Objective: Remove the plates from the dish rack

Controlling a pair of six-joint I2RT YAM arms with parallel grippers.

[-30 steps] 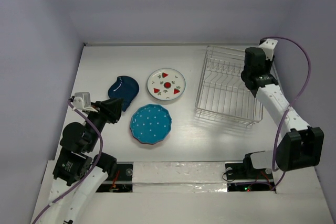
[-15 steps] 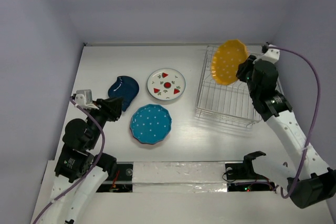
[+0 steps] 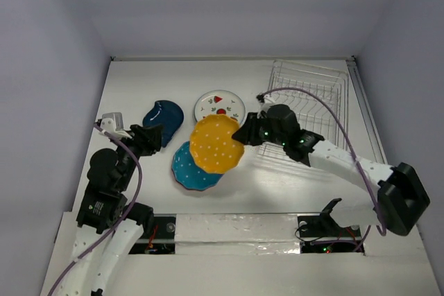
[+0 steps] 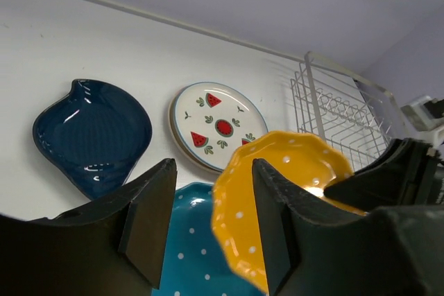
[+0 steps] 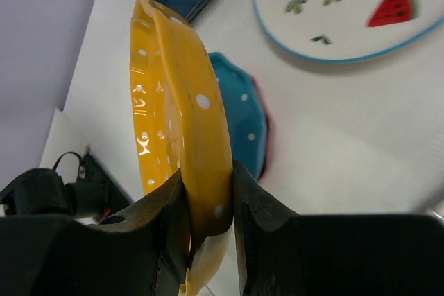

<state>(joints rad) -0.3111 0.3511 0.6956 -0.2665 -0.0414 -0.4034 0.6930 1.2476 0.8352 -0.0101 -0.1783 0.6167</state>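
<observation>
1. The white surface (image 3: pixel 132 81) was closed in by pale lilac walls (image 3: pixel 222 5) at the back and on both sides. A shiny silver strip (image 3: pixel 236 229) ran along its near edge.
2. The right fingers (image 5: pixel 253 213) were clamped on the rim of the yellow-orange plate (image 3: pixel 216 144) and held it tilted on edge, clear of the surface.
3. Just past that held plate, the bright blue plate (image 3: pixel 191 171) lay flat, with a pinkish rim (image 5: pixel 268 129) showing under it.
4. The white plate with red wedges (image 3: pixel 220 102) lay flat beyond the right fingers. From above, the held plate covered its near part.
5. The dark blue plate (image 3: pixel 164 117) lay flat just ahead of the left fingers (image 4: pixel 149 220), which stood partly open around nothing.
6. The dish rack (image 3: pixel 312 84) stood back behind the right fingers, well apart from the left fingers. The right arm crossed its near edge in the top view.
7. The held plate hung between the two sets of fingers. From the left wrist it blocked part of the bright blue plate and the rack.
</observation>
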